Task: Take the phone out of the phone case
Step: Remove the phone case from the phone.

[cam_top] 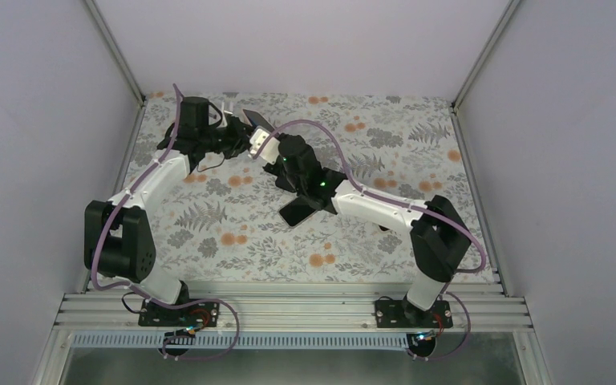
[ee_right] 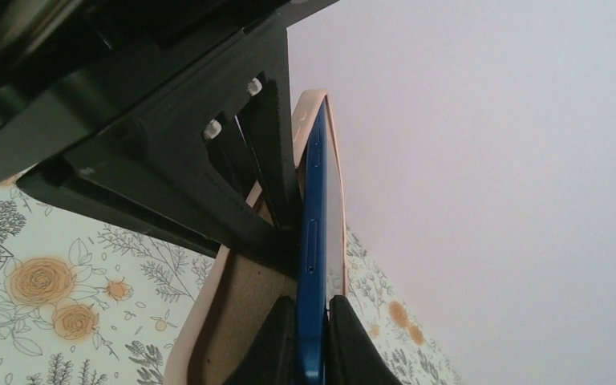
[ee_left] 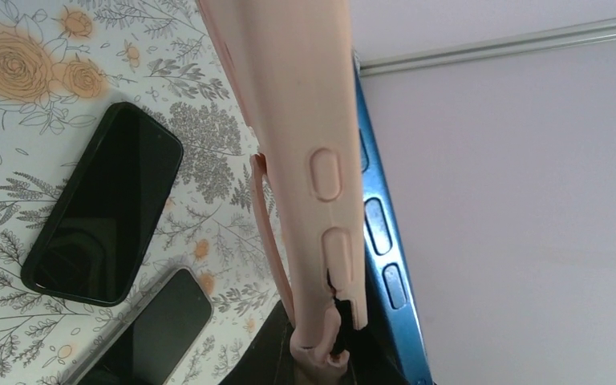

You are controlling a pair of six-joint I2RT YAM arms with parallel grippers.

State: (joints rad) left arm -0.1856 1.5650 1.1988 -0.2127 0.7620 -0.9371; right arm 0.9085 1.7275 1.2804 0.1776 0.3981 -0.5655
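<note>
With the left gripper (ee_left: 321, 361) clamped on the case (ee_left: 305, 120) and the right gripper (ee_right: 312, 353) pinching the phone (ee_right: 313, 249), I'd peel them apart slowly, corner by corner, not yank.

light is even and diffuse, falling from above; the pale walls (cam_top: 40, 120) read flat, without hot spots. in the top view the arms cast only faint, soft shadows on the patterned table (cam_top: 233, 241), and detail stays crisp to the edges. in the left wrist view the phone case (ee_left: 297, 104) sits so near the lens that its edges look slightly soft, and the black phone (ee_left: 100, 204) lying flat shows a dull sheen. in the right wrist view the black hardware (ee_right: 128, 120) is underexposed, nearly featureless, while the blue phone (ee_right: 311, 265) mirrors the wall as a pale strip.
</note>
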